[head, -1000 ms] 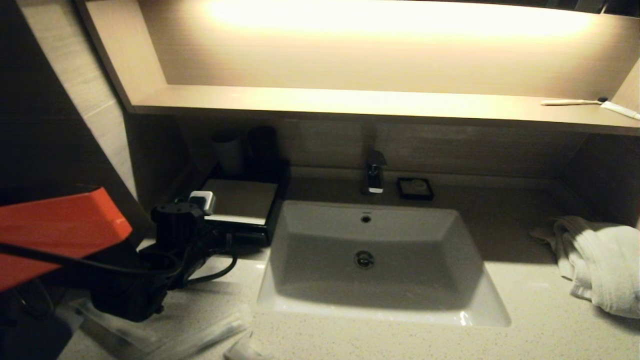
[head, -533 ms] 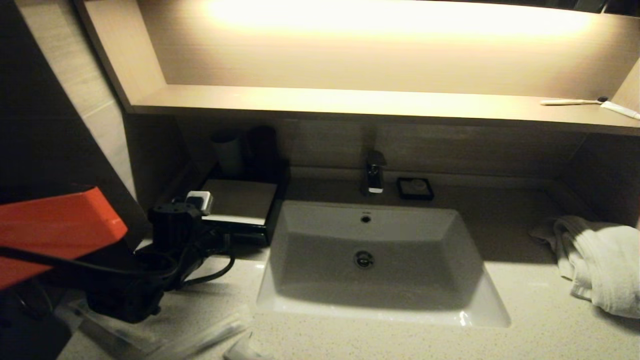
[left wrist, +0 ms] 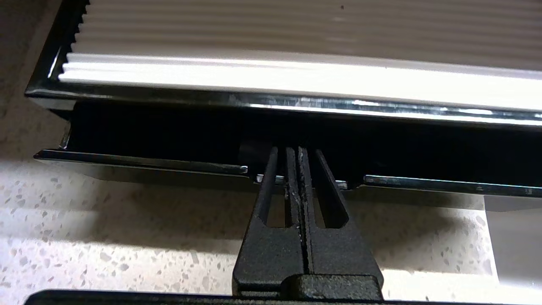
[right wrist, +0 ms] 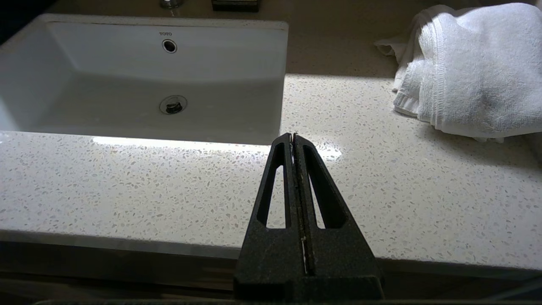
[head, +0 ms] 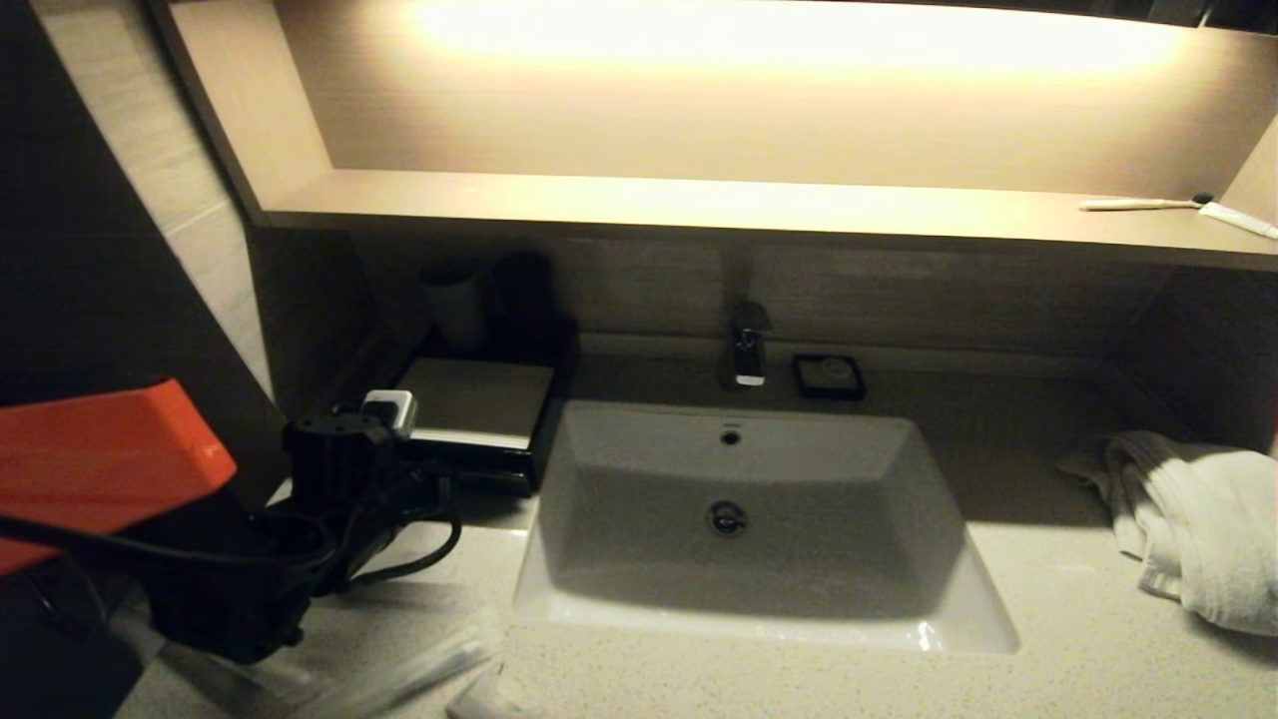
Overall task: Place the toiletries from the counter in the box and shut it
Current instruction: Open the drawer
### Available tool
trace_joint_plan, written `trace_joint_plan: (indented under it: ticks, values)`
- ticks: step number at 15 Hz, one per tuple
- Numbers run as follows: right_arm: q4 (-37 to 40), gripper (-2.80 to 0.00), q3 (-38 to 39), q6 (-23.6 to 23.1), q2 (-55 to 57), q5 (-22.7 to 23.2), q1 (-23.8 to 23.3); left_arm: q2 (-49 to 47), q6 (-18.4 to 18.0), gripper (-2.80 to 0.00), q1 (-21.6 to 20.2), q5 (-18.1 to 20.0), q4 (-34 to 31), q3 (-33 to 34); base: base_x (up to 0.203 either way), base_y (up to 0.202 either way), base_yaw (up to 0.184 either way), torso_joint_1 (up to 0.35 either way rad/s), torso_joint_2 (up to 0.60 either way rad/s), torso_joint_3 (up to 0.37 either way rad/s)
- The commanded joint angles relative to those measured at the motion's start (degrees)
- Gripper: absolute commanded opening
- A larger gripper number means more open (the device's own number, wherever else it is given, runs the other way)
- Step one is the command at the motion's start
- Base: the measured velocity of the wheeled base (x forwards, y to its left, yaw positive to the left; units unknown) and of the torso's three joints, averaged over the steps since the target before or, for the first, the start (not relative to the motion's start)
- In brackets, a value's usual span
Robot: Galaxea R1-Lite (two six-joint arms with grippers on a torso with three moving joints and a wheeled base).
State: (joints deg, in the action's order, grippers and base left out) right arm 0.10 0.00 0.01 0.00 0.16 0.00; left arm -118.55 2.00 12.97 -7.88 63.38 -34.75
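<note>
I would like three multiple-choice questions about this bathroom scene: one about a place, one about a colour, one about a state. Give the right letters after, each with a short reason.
1. Where does the white towel lie?
A. in the basin
B. on the counter, on the robot's right of the basin
C. on the lit shelf

2. What colour is the top panel of the box?
A. pale beige
B. bright red
C. dark green

3. How do the jaws of the left gripper stand?
A. wide open
B. shut on the towel
C. shut, tips at the notch in the drawer's front edge

Answers:
1. B: the head view shows it heaped on the counter past the right rim of the basin.
2. A: the flat panel is pale inside the black frame.
3. C: the left wrist view shows both fingers pressed together at the drawer, which stands slightly out.
</note>
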Motion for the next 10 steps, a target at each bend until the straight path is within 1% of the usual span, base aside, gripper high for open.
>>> trace_joint_plan:
  ticks: [1,10]
  values:
    - [0.0,-2.8,0.0,-0.01,0.0,0.02,0.0,0.25,0.02,-2.8,0.04,-0.04,0.16,1.25,0.0,0.0,0.0,0.0,0.0,0.0]
    - [-0.01,-2.8,0.0,-0.01,0.0,0.02,0.0,1.81,0.02,-2.8,0.09,0.02,0.61,4.92,0.0,0.0,0.0,0.0,0.0,0.0]
